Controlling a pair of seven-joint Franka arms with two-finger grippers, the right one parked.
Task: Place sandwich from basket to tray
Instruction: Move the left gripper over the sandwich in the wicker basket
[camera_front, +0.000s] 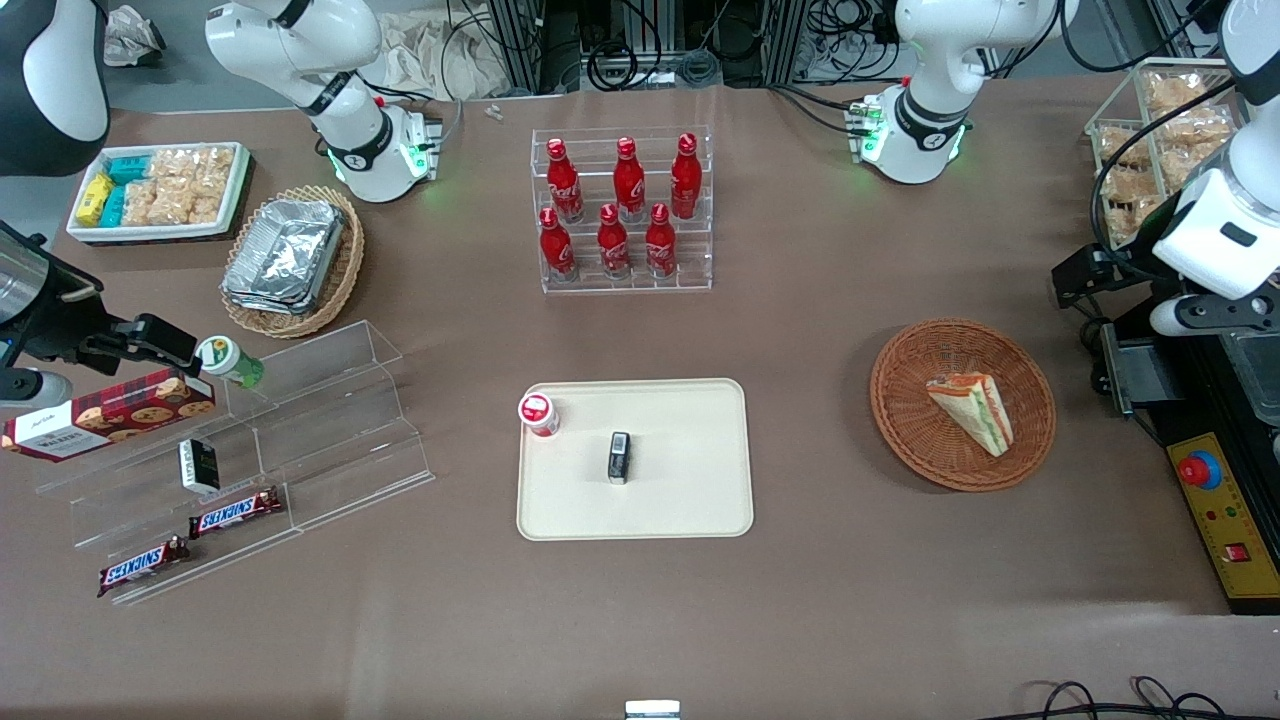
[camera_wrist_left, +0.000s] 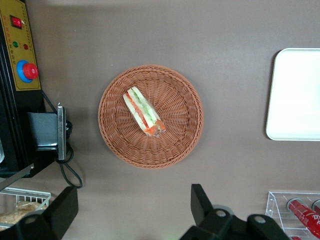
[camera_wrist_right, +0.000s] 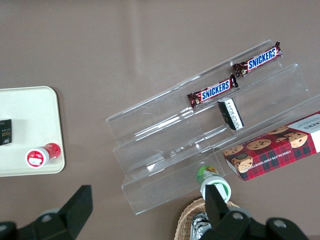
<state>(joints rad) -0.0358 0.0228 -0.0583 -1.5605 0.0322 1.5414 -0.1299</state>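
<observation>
The sandwich (camera_front: 975, 410) (camera_wrist_left: 144, 112), a pale wedge with red and green filling, lies in the round reddish-brown basket (camera_front: 900, 420) (camera_wrist_left: 180, 145) toward the working arm's end of the table. My gripper (camera_front: 1100, 320) (camera_wrist_left: 132, 205) hangs open high above the table, beside the basket and a little farther from the front camera, holding nothing. The cream tray (camera_front: 680, 500) (camera_wrist_left: 295, 95) (camera_wrist_right: 30, 115) sits mid-table, apart from the basket. A small red-capped bottle (camera_front: 538, 414) and a small black box (camera_front: 620, 457) stand on it.
A control box with a red button (camera_front: 1205, 470) (camera_wrist_left: 22, 70) lies close beside the basket. A clear rack of red cola bottles (camera_front: 622, 210) stands farther from the front camera than the tray. A stepped acrylic shelf (camera_front: 330, 430) with snacks stands toward the parked arm's end.
</observation>
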